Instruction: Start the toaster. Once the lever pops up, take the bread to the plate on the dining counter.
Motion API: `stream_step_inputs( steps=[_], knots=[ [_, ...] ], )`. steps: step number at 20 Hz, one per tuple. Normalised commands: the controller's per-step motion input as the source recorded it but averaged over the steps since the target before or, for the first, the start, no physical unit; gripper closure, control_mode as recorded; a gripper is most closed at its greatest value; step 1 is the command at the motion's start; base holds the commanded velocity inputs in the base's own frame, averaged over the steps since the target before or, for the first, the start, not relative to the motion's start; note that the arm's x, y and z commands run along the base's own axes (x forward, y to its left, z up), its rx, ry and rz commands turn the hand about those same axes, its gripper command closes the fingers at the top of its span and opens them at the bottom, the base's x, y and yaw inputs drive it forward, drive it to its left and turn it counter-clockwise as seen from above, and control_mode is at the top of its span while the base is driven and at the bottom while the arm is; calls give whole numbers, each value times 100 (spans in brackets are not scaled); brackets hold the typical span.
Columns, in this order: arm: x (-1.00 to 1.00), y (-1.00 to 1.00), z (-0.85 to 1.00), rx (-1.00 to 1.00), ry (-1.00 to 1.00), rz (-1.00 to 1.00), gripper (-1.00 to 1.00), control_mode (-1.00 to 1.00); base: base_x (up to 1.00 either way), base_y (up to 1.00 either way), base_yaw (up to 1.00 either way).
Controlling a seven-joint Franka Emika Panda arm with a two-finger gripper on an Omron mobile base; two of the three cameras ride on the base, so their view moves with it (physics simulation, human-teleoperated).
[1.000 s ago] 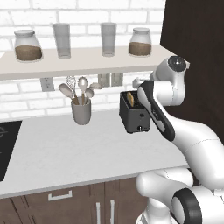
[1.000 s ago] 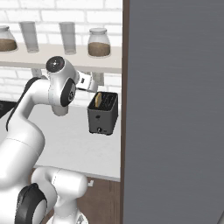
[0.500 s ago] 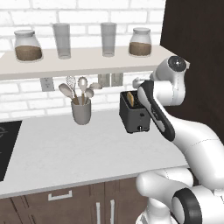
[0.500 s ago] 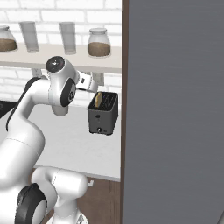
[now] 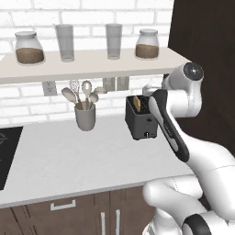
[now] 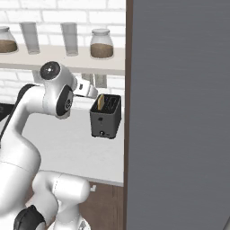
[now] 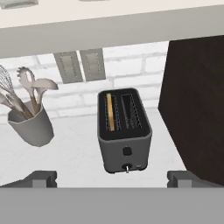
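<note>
The dark toaster (image 5: 141, 120) (image 6: 106, 120) stands on the white counter against the brick wall, close to a tall dark cabinet side. In its left slot stands the bread (image 7: 110, 111) (image 5: 137, 103) (image 6: 101, 102), upright with its top edge showing. In the hand view the toaster (image 7: 124, 144) sits centred below me, with its round knob and small lever low on the front. My gripper (image 7: 113, 179) is open, hovering above and in front of the toaster with nothing between its fingertips (image 7: 43, 178). The plate and the dining counter are out of view.
A grey utensil cup (image 5: 85, 117) (image 7: 30, 124) stands left of the toaster. A shelf (image 5: 92, 69) with jars and glasses runs above. The dark cabinet side (image 7: 197, 100) stands right of the toaster, and a tall grey panel (image 6: 179, 112) rises at the right. A black cooktop (image 5: 7, 151) lies far left.
</note>
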Motion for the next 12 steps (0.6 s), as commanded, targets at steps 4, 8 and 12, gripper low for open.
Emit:
stream_step_inputs(
  steps=[4,8,12],
  knots=[
    [-29,0,-25,0,-2,0,-100,-100,0,0,0],
    [0,0,-31,0,0,0,-100,-100,0,0,0],
    [28,0,-22,0,0,0,-100,-100,0,0,0]
  ],
)
